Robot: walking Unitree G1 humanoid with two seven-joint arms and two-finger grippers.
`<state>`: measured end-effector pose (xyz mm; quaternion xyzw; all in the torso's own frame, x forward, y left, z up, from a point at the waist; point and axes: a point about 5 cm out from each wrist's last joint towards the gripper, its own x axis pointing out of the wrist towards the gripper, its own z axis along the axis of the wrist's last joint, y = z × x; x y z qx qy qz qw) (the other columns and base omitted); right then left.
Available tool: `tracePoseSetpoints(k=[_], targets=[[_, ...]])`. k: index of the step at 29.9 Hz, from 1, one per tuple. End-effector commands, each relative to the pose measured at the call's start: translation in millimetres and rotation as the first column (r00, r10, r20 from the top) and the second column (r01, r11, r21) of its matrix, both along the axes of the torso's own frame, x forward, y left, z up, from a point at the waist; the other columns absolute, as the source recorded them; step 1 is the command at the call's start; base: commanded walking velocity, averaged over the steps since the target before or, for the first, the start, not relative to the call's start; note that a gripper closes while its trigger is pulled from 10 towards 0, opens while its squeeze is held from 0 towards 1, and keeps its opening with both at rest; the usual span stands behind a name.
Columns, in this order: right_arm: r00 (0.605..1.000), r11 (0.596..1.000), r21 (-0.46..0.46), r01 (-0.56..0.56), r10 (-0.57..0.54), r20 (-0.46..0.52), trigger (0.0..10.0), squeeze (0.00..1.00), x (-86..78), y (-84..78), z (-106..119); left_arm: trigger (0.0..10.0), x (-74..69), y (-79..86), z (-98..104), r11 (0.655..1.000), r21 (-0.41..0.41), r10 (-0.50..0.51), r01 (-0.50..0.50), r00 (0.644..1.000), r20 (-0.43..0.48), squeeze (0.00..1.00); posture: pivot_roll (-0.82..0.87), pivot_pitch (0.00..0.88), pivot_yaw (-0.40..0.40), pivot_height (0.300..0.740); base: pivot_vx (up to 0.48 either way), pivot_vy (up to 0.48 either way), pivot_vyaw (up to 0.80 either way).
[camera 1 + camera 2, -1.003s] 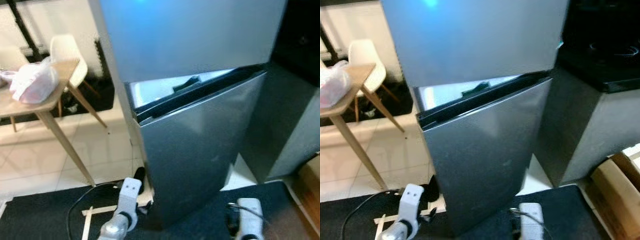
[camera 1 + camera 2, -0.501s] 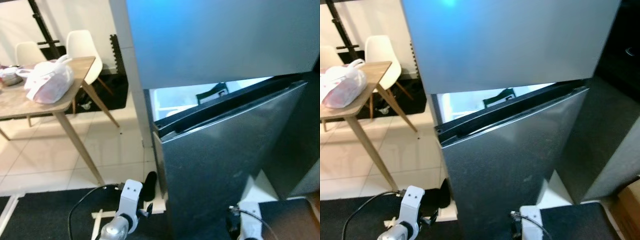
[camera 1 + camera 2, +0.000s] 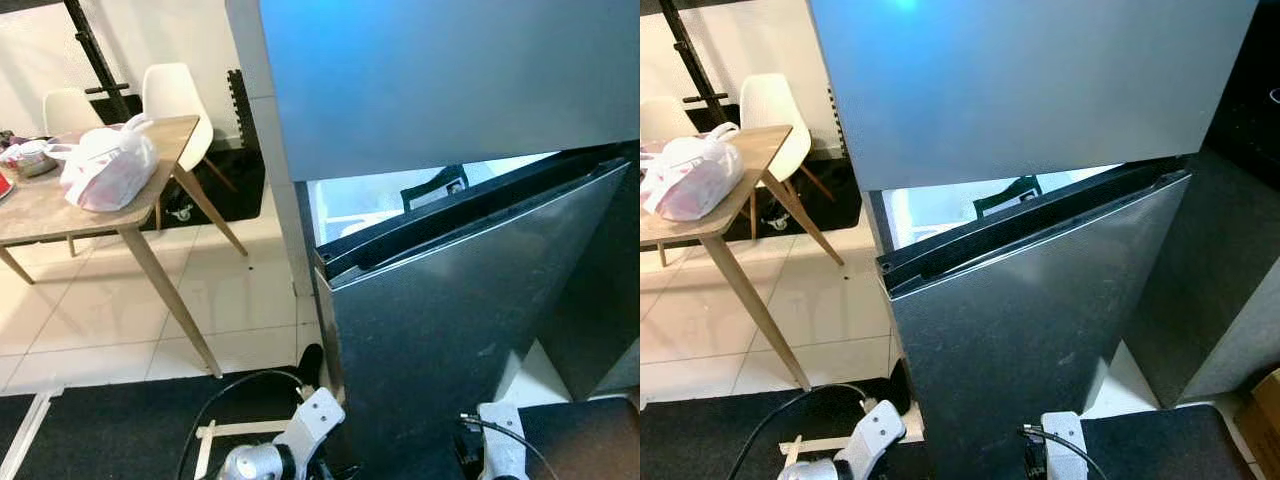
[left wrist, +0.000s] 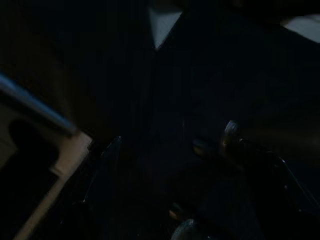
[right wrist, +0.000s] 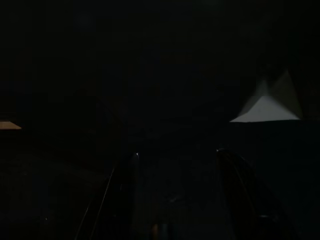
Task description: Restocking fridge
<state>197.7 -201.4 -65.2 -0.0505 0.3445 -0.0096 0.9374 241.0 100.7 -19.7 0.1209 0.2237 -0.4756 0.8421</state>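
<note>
A grey fridge (image 3: 440, 90) stands ahead, its upper door shut and its lower door (image 3: 470, 330) swung partly out, so a lit strip of the inside shows above the door's top edge (a dark item (image 3: 435, 187) pokes up in that gap, too small to tell). To the left a wooden tabletop (image 3: 45, 205) carries a white bag (image 3: 105, 170) and a small bowl (image 3: 30, 157), with two white chairs (image 3: 175, 95) behind it. Both silver arms (image 3: 290, 455) hang low over a dark mat (image 3: 110, 430), where a black cable (image 3: 215, 400) loops.
</note>
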Motion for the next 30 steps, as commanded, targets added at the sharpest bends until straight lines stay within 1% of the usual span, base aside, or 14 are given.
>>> tracePoseSetpoints(k=[1,8,11,14,18,19,20,21,23,24,25,26,27,30], targets=[[1.000,1.000,0.004,0.001,-0.001,-0.015,10.0,0.00,-2.6,1.8,-2,10.0,1.9,2.1,0,0.998,0.043,-0.053,0.053,0.999,0.005,0.00,-0.11,0.045,0.095,0.740,0.000,0.000,0.00],[1.000,1.000,0.004,0.011,-0.011,-0.002,10.0,0.00,-0.2,0.9,0,10.0,11.8,-14.5,10,0.973,0.131,-0.202,0.190,0.976,0.083,0.00,-0.12,0.045,0.104,0.740,0.000,0.000,0.00],[1.000,1.000,0.006,0.020,-0.020,0.008,10.0,0.00,1.5,0.2,1,10.0,31.7,-15.5,23,0.976,0.184,-0.152,0.116,0.969,0.196,0.00,-0.12,0.045,0.104,0.740,0.000,0.000,0.00],[1.000,1.000,0.006,0.021,-0.021,0.009,10.0,0.00,1.5,0.2,1,10.0,36.6,-13.2,25,0.974,0.209,-0.135,0.087,0.965,0.226,0.00,-0.12,0.045,0.104,0.740,0.000,0.000,0.00],[1.000,1.000,0.009,0.018,-0.018,0.005,10.0,0.00,1.1,0.7,0,10.0,59.2,16.9,35,0.943,0.300,0.032,-0.141,0.940,0.340,0.00,-0.12,0.046,0.104,0.740,0.000,0.000,0.00],[1.000,1.000,0.010,0.016,-0.016,0.005,10.0,0.00,1.3,1.6,0,10.0,66.5,34.0,39,0.913,0.321,0.117,-0.252,0.916,0.384,0.00,-0.12,0.046,0.103,0.740,0.000,0.000,0.00],[1.000,1.000,0.014,0.010,-0.010,0.006,10.0,0.00,1.9,3.5,0,10.0,75.5,64.3,46,0.832,0.346,0.250,-0.434,0.850,0.464,0.00,-0.11,0.046,0.099,0.740,0.000,0.000,0.00],[1.000,1.000,0.014,0.010,-0.010,0.006,10.0,0.00,1.9,3.5,0,10.0,75.5,64.3,46,0.832,0.346,0.250,-0.434,0.850,0.464,0.00,-0.11,0.046,0.099,0.740,0.000,0.000,0.00],[1.000,1.000,0.017,0.005,-0.005,0.010,10.0,0.00,3.1,5.2,1,10.0,79.7,89.8,51,0.746,0.347,0.351,-0.567,0.780,0.518,0.00,-0.11,0.048,0.098,0.740,0.000,0.000,0.00],[1.000,1.000,0.017,0.005,-0.005,0.010,10.0,0.00,3.1,5.2,1,10.0,79.7,89.8,51,0.746,0.347,0.351,-0.567,0.780,0.518,0.00,-0.11,0.048,0.098,0.740,0.000,0.000,0.00],[1.000,1.000,0.018,0.003,-0.003,0.012,10.0,0.00,3.8,6.0,1,10.0,80.7,101.1,54,0.702,0.345,0.393,-0.623,0.743,0.541,0.00,-0.11,0.048,0.098,0.740,0.000,0.000,0.00],[1.000,1.000,0.020,-0.001,0.001,0.013,10.0,0.00,4.6,6.9,1,10.0,80.7,121.9,58,0.612,0.323,0.481,-0.721,0.665,0.572,0.00,-0.11,0.048,0.096,0.740,0.000,0.000,0.00],[1.000,1.000,0.020,-0.001,0.001,0.013,10.0,0.00,4.6,6.9,1,10.0,80.7,121.9,58,0.612,0.323,0.481,-0.721,0.665,0.572,0.00,-0.11,0.048,0.096,0.740,0.000,0.000,0.00],[1.000,1.000,0.023,-0.006,0.005,0.014,10.0,0.00,5.6,7.5,2,10.0,62.1,190.7,65,0.251,0.232,0.724,-0.940,0.342,0.599,0.00,-0.10,0.048,0.095,0.740,0.000,0.000,0.00]])
